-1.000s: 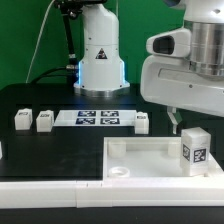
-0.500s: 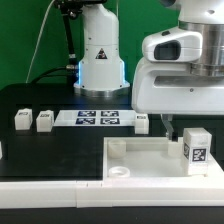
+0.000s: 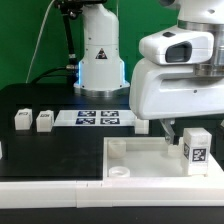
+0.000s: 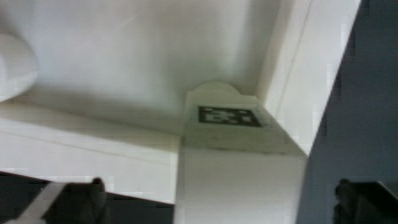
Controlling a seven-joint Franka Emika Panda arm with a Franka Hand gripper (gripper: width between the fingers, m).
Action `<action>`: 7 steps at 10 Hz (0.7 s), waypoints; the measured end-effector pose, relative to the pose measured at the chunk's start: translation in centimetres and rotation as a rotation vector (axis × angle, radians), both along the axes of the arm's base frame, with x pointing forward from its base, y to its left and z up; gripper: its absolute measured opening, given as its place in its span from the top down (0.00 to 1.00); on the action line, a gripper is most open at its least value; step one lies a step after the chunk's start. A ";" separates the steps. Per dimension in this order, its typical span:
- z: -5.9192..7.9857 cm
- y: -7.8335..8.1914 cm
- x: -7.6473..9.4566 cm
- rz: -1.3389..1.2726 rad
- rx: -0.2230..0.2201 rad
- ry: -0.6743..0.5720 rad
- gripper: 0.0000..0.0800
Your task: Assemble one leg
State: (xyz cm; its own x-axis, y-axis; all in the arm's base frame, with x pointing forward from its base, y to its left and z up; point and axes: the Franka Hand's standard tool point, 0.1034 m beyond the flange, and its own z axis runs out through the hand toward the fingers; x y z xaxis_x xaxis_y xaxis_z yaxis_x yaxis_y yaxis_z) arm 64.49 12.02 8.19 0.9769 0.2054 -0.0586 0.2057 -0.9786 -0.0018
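A leg (image 3: pixel 195 150), a white post with a marker tag, stands upright on the right end of the large white rimmed panel (image 3: pixel 135 152). My gripper (image 3: pixel 176 130) hangs just above the leg and slightly to the exterior view's left, with one dark finger (image 3: pixel 169 128) showing. In the wrist view the leg (image 4: pixel 240 150) runs between the two dark fingertips (image 4: pixel 75 200), with a gap on each side. The gripper (image 4: pixel 217 205) is open and holds nothing. Three more legs lie on the black table: two at the left (image 3: pixel 21 120) (image 3: pixel 44 120) and one near the middle (image 3: pixel 141 122).
The marker board (image 3: pixel 97 118) lies flat between the loose legs. The robot base (image 3: pixel 99 55) stands at the back. The panel has a round socket (image 3: pixel 119 171) at its front left corner. A green wall is behind.
The gripper body has shifted toward the exterior view's left, closer over the standing leg. The legs and the panel have not moved.
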 end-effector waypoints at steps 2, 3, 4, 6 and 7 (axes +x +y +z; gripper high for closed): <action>0.0 0.0 0.0 -0.018 -0.001 0.000 0.36; 0.0 0.0 0.0 -0.018 -0.001 0.000 0.53; 0.0 0.0 0.0 -0.035 -0.001 0.000 0.64; 0.0 0.0 0.0 -0.309 -0.009 0.002 0.64; -0.1 0.0 0.0 -0.410 -0.016 0.001 0.64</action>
State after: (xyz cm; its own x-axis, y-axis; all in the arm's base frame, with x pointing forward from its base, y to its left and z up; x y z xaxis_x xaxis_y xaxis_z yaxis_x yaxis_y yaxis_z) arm 64.47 11.99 8.12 0.9775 -0.2023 -0.0600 -0.2019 -0.9793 0.0137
